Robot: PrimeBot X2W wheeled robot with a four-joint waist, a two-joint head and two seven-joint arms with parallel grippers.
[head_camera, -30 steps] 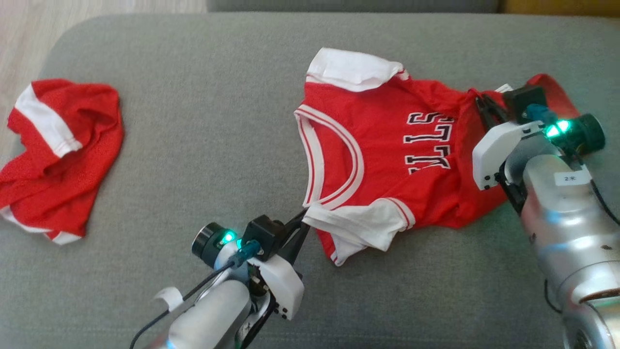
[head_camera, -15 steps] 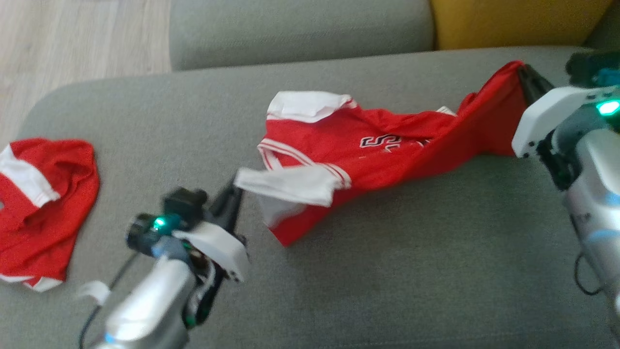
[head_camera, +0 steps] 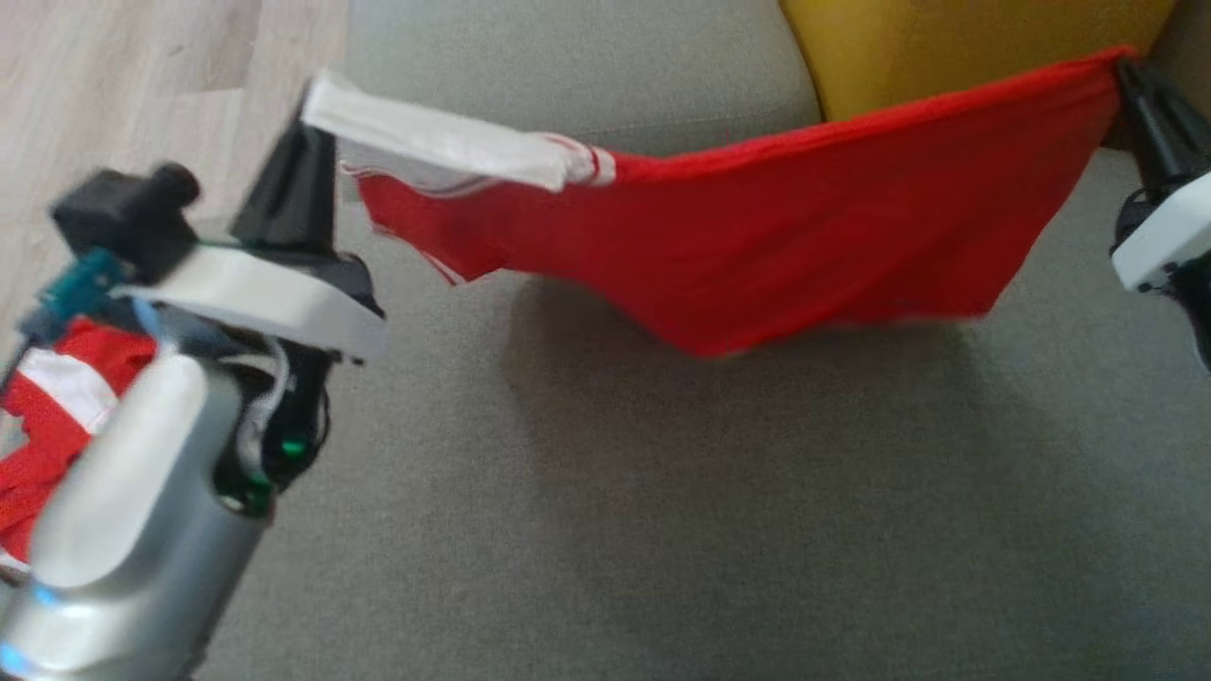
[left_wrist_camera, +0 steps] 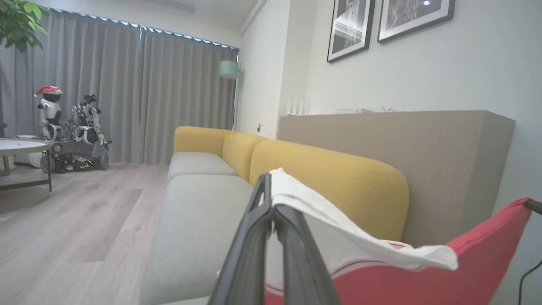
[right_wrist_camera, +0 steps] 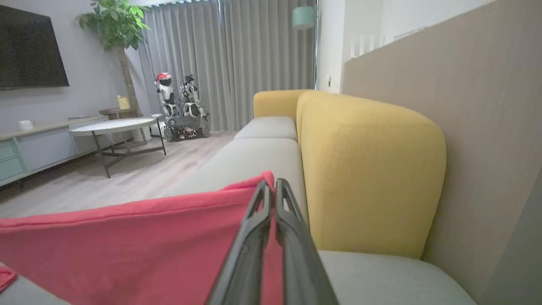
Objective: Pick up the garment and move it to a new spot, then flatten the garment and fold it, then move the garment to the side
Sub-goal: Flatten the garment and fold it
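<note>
**Position.** The garment [head_camera: 804,236], a red shirt with white trim, hangs in the air as a sagging span between the two tools, above the grey sofa seat [head_camera: 662,530]. Its lowest fold appears clear of the cushion, but blur in the head view prevents confirming this.

**Tools.** The left tool [head_camera: 305,132] is pinched closed on the white sleeve [head_camera: 445,147]. The left wrist view shows the cloth hanging from the tips of the closed fingers. The right tool [head_camera: 1126,71] is pinched closed on a red corner at the opposite end, in front of the yellow backrest [head_camera: 946,47].

**Step in hand (judged).** The garment is being carried to a new spot, with flattening to follow.
- Keep both tools at equal height and well apart, so the span stays taut without overstretching the fabric.
- Lower the hanging edge onto the seat first, then draw the held edge away from it so the cloth lays out flat rather than bunching.
- Choose a landing spot well apart from the second red garment [head_camera: 57,416] at the left edge of the seat.
- The sleeve hold grips only a thin layer of cloth, so it may slip under a sudden pull.

**Markings.** No brand, label or lettering can be read on the garment or on either tool. The framed pictures [left_wrist_camera: 351,25] on the wall carry no legible text.
</note>
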